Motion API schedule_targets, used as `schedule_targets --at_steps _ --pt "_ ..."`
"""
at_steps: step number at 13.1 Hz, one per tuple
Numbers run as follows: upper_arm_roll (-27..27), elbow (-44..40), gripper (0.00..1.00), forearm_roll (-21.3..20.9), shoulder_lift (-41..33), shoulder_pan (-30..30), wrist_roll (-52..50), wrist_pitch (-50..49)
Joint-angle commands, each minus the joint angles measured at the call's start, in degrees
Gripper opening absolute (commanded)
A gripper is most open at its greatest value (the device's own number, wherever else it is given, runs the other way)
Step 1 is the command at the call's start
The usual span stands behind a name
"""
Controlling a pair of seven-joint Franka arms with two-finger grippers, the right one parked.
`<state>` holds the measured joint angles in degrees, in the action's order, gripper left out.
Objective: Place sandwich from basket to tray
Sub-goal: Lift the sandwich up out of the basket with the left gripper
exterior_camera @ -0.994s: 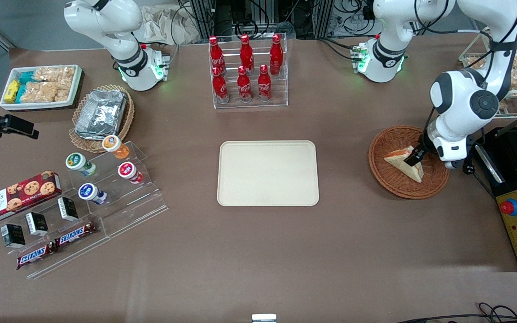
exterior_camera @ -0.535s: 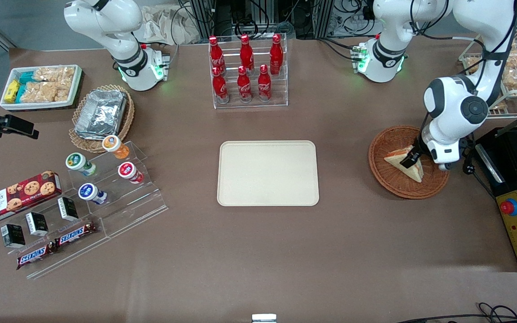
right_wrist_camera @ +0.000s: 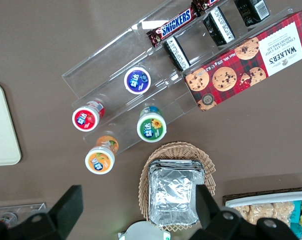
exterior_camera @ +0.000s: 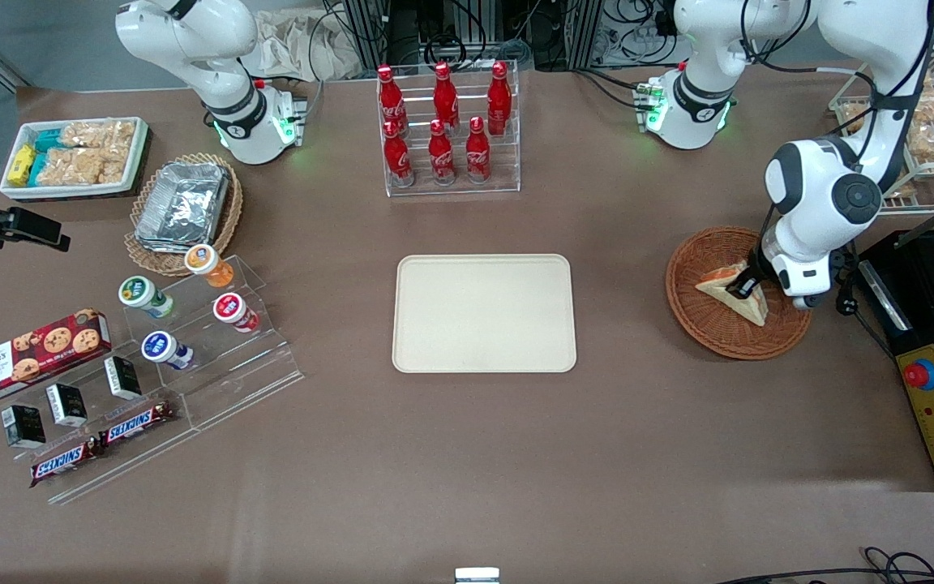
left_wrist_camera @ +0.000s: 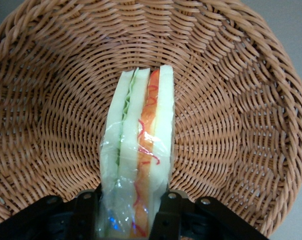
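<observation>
Two black fingers (left_wrist_camera: pixel 85 212) of the left arm's gripper (left_wrist_camera: pixel 126 215) pinch a triangular sandwich wedge of pale white bread (left_wrist_camera: pixel 138 150), one finger on each outer bread face. The wedge stands on edge between them, wrapped in clear film, with its cut edge showing green filling in one layer and orange-red filling in the next. It is still inside the round, shallow, reddish-brown wicker basket (left_wrist_camera: pixel 231 100), whose woven wall curves up all around it; whether the wedge touches the basket floor cannot be told.

From the front camera, the gripper (exterior_camera: pixel 747 285) hangs low over the basket (exterior_camera: pixel 698 324), under the white wrist of the working arm, with the sandwich (exterior_camera: pixel 730 296) lying across the basket's middle. The basket sits on the brown tabletop (exterior_camera: pixel 467 454) toward the working arm's end.

Near the middle of the tabletop, well apart from the basket, lies a flat cream-beige rectangular tray with rounded corners (exterior_camera: pixel 484 313), with nothing on it. Farther from the front camera than the tray stands a clear rack of red cola bottles (exterior_camera: pixel 444 126).

Toward the parked arm's end are a lighter tan wicker basket holding foil containers (exterior_camera: pixel 183 207), a white box of snack packets (exterior_camera: pixel 74 156), clear acrylic steps with small round pots (exterior_camera: pixel 216 324), and a red box of cookies (exterior_camera: pixel 33 345).
</observation>
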<state>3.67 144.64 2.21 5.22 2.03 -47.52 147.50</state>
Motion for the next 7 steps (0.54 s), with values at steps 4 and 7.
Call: schedule_targets --at_steps 4,7 --pt "-0.2 1.3 0.00 -0.5 -2.1 0.3 -0.1 0.7" --pt "-0.2 -0.1 0.00 -1.0 -6.8 -0.1 3.2 -7.5"
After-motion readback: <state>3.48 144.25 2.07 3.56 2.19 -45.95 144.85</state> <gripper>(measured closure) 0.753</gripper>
